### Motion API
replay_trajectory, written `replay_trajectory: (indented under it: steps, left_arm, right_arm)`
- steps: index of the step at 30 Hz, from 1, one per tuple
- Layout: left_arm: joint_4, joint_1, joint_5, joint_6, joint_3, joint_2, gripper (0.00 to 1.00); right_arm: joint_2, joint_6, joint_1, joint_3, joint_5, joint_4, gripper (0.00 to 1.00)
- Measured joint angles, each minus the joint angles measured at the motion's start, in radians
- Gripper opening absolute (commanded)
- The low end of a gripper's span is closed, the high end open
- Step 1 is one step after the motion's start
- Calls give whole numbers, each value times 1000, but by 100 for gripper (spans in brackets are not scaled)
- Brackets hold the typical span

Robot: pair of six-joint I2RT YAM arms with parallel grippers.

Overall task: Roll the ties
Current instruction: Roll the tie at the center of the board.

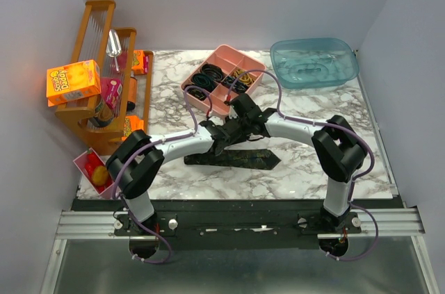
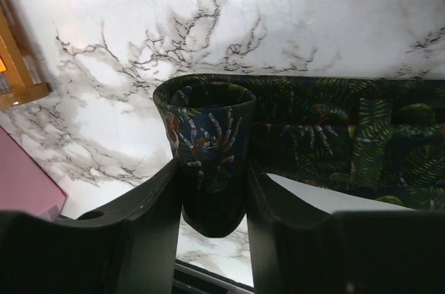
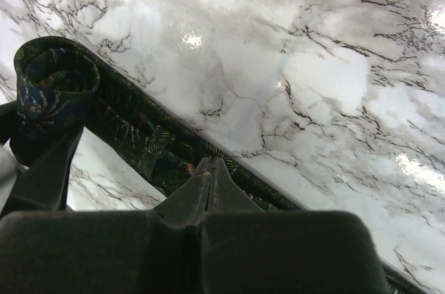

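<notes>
Top external: pink tray [image 1: 222,49] holds coiled cables | left pincer [image 2: 212,169] grasps tie [image 2: 208,127] | right pincer [image 3: 211,163] clenched

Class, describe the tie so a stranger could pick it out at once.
On the marble table, look just on the near side of the pink tray. The tie lies there: a long dark leafy-print strip, one end rolled up, unlike the coiled cables in the tray.

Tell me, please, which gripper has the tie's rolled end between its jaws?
The left gripper: the tie roll sits between its jaws; the right gripper is shut, touching the flat part.
</notes>
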Motion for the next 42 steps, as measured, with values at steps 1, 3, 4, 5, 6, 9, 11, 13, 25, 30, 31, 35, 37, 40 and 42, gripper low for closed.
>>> replay_trajectory:
  steps: [1,3,4,5,6,9,11,13,25,30,31,35,37,40,42]
  left_arm:
    - [-1,-4,0,-3,3,0,56]
    - [-2,-18,-5,-12,10,0,61]
    - [-4,-26,-8,-18,14,0,63]
    - [-8,-31,-11,-21,17,0,64]
    - [-12,-36,-13,-23,19,0,67]
    - [-23,-51,-16,-32,25,0,68]
    - [-26,-59,-18,-37,25,0,69]
    - [-27,-66,-18,-42,25,0,69]
    - [112,-74,51,-35,-26,-85,64]
    - [203,-76,113,-33,-68,-92,64]
    - [208,-76,116,-32,-73,-94,64]
    - [237,-76,138,-32,-89,-114,66]
    - [253,-73,149,-32,-100,-134,68]
    - [275,-60,170,-32,-123,-182,70]
    - [286,-47,185,-32,-139,-221,71]
  right_arm:
    - [0,0,-1,-1,0,0,1]
    - [0,0,-3,-2,0,0,1]
    - [0,0,-3,-2,0,0,1]
    - [0,0,-5,-2,0,1,1]
    - [0,0,-6,-2,0,3,1]
    - [0,0,-8,-2,0,11,1]
    - [0,0,-8,-2,0,16,1]
    - [0,0,-8,-2,0,17,1]
    - [0,-1,-11,-12,2,26,1]
    - [0,-2,-12,-20,3,23,1]
    - [0,-2,-12,-20,2,23,1]
    - [0,-7,-12,-20,2,24,1]
    - [0,-10,-12,-20,0,24,1]
    - [-2,-18,-12,-20,-16,24,1]
    - [-4,-23,-11,-20,-27,24,1]
